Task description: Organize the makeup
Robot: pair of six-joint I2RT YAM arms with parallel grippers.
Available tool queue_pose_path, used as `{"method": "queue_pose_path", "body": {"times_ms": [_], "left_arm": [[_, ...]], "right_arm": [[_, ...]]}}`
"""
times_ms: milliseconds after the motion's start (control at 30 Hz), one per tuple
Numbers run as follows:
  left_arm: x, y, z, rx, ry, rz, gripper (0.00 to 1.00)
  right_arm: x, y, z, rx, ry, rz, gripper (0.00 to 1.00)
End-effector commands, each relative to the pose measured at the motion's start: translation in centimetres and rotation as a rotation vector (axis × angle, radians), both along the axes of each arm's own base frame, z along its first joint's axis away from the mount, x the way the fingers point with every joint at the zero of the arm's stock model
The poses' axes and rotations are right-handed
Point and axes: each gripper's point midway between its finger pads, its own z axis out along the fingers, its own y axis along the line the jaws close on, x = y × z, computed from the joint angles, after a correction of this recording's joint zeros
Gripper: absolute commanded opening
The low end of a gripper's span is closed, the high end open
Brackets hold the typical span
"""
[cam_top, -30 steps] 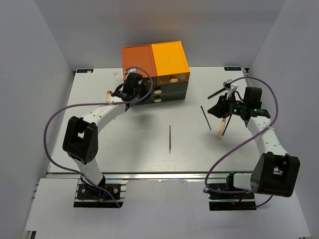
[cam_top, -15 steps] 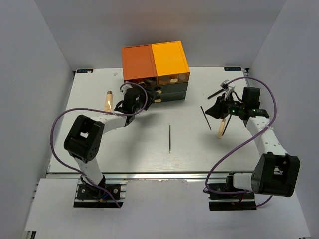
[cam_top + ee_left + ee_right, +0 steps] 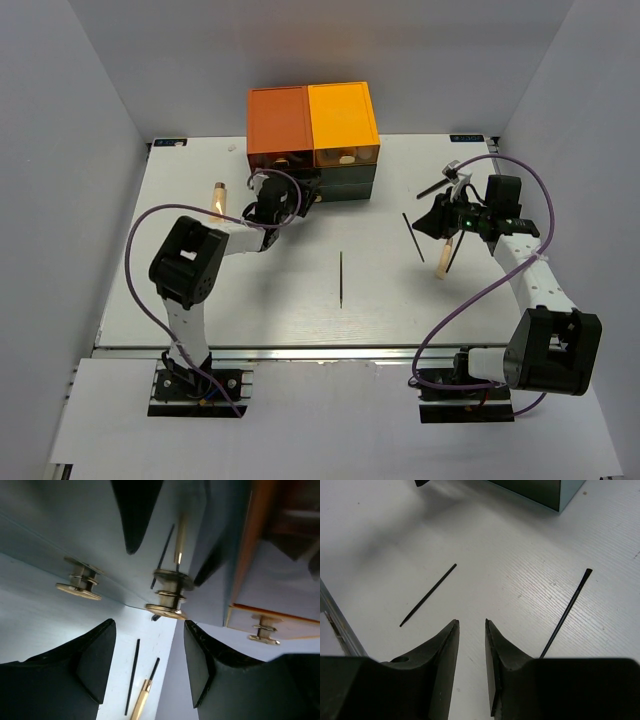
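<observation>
The makeup on the table is thin black sticks and beige tubes. One stick (image 3: 341, 278) lies mid-table and another (image 3: 412, 237) to its right. A beige tube (image 3: 218, 197) rests at the left and a beige-handled one (image 3: 443, 258) at the right. My left gripper (image 3: 290, 195) is open, just in front of the lower drawers of the orange-and-dark drawer box (image 3: 312, 120). In its wrist view the left gripper (image 3: 147, 655) faces a gold knob (image 3: 167, 592) without touching it. My right gripper (image 3: 434, 220) hovers open and empty over the table, and its wrist view shows the right gripper (image 3: 471, 630) between two sticks (image 3: 427, 596) (image 3: 567, 612).
The box stands at the back centre, with glossy dark lower fronts and further gold knobs (image 3: 77, 582) (image 3: 262, 632). A black-handled tool (image 3: 445, 180) lies at the back right. White walls close in the table on three sides. Purple cables loop off both arms.
My left gripper has opened and moved lower at the box front, its arm folding inward. That uncovered the beige tube at the left. My right gripper opened slightly and stayed in place.
</observation>
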Motion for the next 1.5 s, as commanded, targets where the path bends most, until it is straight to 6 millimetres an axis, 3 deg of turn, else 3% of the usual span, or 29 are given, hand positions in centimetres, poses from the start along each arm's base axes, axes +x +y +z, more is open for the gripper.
{"method": "queue_pose_path", "body": {"times_ms": [0, 167, 333, 467, 567, 700, 867, 1033, 1133, 1233, 1267, 1467], "left_arm": [[1.6, 0.2, 2.1, -0.109, -0.028, 0.081, 0.65], [2.0, 0.8, 2.0, -0.210, -0.017, 0.213, 0.54], [2.4, 0.0, 3.3, -0.303, -0.065, 0.284, 0.54], [1.1, -0.1, 4.8, -0.318, -0.105, 0.321, 0.56], [-0.4, 1.3, 3.8, -0.267, -0.078, 0.392, 0.63], [-0.3, 2.1, 3.7, -0.288, -0.091, 0.439, 0.67], [0.7, 1.2, 4.0, -0.306, -0.099, 0.431, 0.67], [1.8, 0.6, 2.7, -0.303, -0.068, 0.442, 0.67], [2.3, -0.2, 2.1, -0.302, -0.058, 0.423, 0.63], [2.4, -0.4, 2.1, -0.314, -0.061, 0.416, 0.53], [2.3, -0.4, 2.1, -0.318, -0.064, 0.414, 0.45], [0.0, 0.2, 2.3, -0.331, -0.067, 0.394, 0.29]], "right_arm": [[-0.1, 0.1, 0.5, -0.006, -0.026, 0.012, 0.34], [-0.1, 0.2, 0.7, 0.001, -0.027, 0.018, 0.33], [-0.2, 0.2, 0.7, -0.002, -0.026, 0.020, 0.33], [-0.4, 0.1, 0.6, -0.014, -0.033, 0.024, 0.33], [-0.5, 0.1, 0.4, -0.018, -0.041, 0.034, 0.34], [-0.5, 0.3, 0.3, -0.006, -0.027, 0.041, 0.34], [-0.4, 0.2, 0.3, -0.014, -0.032, 0.043, 0.34], [-0.4, 0.2, 0.4, -0.011, -0.034, 0.040, 0.34], [-0.5, 0.2, 0.5, -0.015, -0.039, 0.040, 0.34], [-0.6, 0.2, 0.6, -0.016, -0.041, 0.040, 0.34], [-0.6, 0.2, 0.5, -0.016, -0.038, 0.040, 0.34], [-0.5, 0.3, 0.6, -0.011, -0.043, 0.042, 0.34]]}}
